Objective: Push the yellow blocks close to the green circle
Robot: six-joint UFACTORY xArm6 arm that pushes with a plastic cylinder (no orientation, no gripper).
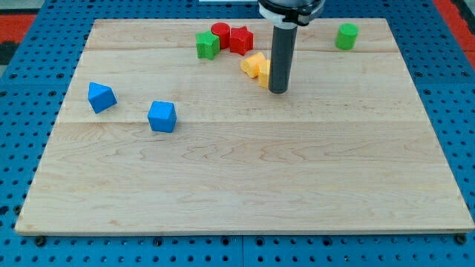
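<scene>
Two yellow blocks lie touching near the view's top centre: a yellow-orange one point(252, 64) and a yellow one point(264, 73) partly hidden behind my rod. My tip point(278, 90) rests on the board right beside the yellow block, on its right. The green circle, a short green cylinder point(346, 35), stands at the view's top right, well apart from the yellow blocks and my tip.
A green block point(207, 44), a red cylinder point(220, 33) and a red star point(240, 39) cluster at the top, left of the yellow blocks. Two blue blocks point(101, 97) point(162, 116) lie at the left. The wooden board point(245, 185) sits on a blue perforated table.
</scene>
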